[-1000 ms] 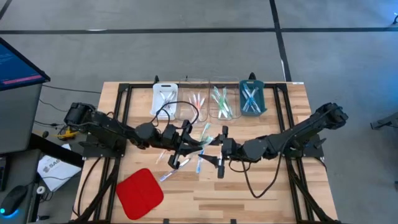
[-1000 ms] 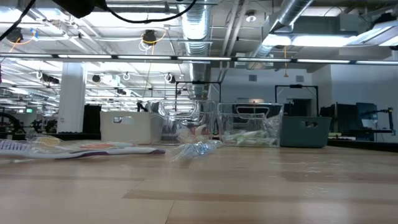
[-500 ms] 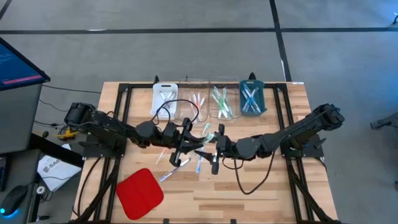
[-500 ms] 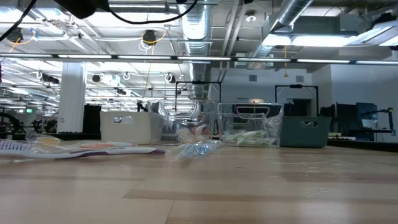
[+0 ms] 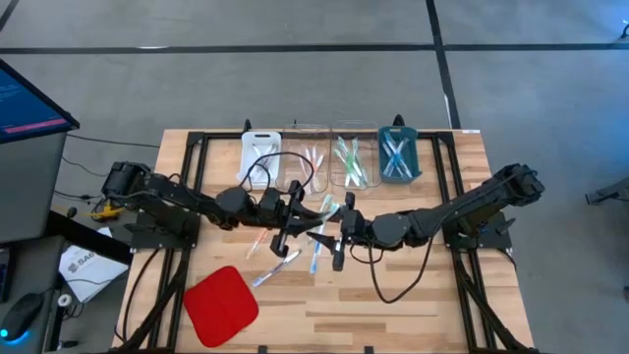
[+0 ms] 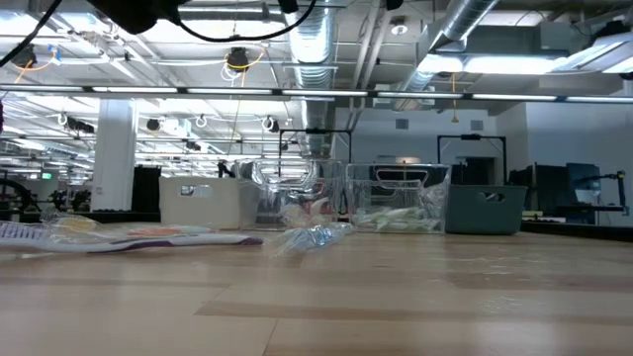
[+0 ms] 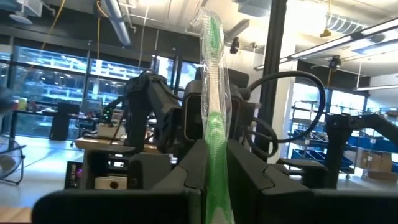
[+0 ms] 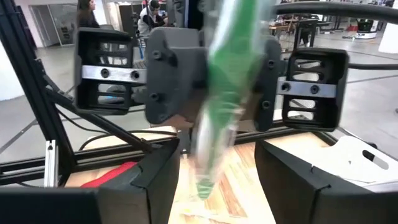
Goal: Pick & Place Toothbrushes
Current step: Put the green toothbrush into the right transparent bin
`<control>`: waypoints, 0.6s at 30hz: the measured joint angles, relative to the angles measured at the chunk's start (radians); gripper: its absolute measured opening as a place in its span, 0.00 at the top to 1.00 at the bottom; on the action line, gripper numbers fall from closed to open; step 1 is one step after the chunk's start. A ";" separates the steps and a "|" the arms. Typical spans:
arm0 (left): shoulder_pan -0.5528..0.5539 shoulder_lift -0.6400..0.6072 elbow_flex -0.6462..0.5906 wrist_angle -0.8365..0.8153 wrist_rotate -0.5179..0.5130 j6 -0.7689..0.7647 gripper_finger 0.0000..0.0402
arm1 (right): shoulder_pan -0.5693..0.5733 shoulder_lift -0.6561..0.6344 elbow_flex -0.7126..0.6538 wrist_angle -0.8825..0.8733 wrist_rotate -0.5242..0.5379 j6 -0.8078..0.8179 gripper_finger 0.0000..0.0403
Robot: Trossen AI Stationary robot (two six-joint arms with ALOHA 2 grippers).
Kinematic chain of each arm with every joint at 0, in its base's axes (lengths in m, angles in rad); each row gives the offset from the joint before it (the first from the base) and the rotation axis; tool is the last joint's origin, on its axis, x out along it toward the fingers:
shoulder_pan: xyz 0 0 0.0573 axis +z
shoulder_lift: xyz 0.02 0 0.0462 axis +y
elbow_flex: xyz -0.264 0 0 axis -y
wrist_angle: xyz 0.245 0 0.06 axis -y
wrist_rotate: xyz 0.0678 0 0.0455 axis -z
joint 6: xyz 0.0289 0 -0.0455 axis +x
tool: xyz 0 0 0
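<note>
My left gripper [image 5: 300, 224] hovers over the table's middle, shut on a green toothbrush [image 7: 213, 74] in a clear wrapper. My right gripper [image 5: 339, 239] faces it from the right, open. In the right wrist view the toothbrush's free end [image 8: 208, 174] hangs between my right gripper's [image 8: 216, 163] spread fingers, which do not touch it. Several more wrapped toothbrushes [image 5: 316, 258] lie flat on the wood below. Others lie in the white tray [image 5: 259, 157], two clear trays [image 5: 307, 162] and the teal tray [image 5: 397, 155]. My left gripper [image 7: 214, 152] pinches the green toothbrush's handle [image 7: 215, 134] between its two fingers [image 7: 194, 168], which lie across it. The brush is lifted clear of the table, and its long end sticks out past the fingertips toward my right gripper.
A red square pad [image 5: 221, 305] lies by the table's near left corner. The four trays stand in a row along the far edge. A black cable [image 5: 398, 290] loops over the wood under the right arm. Bare wood lies along the near edge [image 5: 393, 324].
My right gripper has moved toward the table's left, closing on my left gripper and the held toothbrush, with its fingers staying open. My left gripper has kept its hold on the brush.
</note>
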 joint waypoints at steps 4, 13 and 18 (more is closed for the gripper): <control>-0.001 0.000 0.000 -0.007 0.014 -0.001 0.93 | -0.002 0.000 0.000 0.000 0.000 0.000 0.52; -0.001 0.000 0.000 -0.013 0.013 -0.003 0.93 | -0.019 0.000 0.000 -0.007 -0.003 0.000 0.61; -0.002 0.000 0.000 -0.018 0.019 -0.016 0.93 | -0.020 0.000 0.000 -0.020 -0.008 0.000 0.70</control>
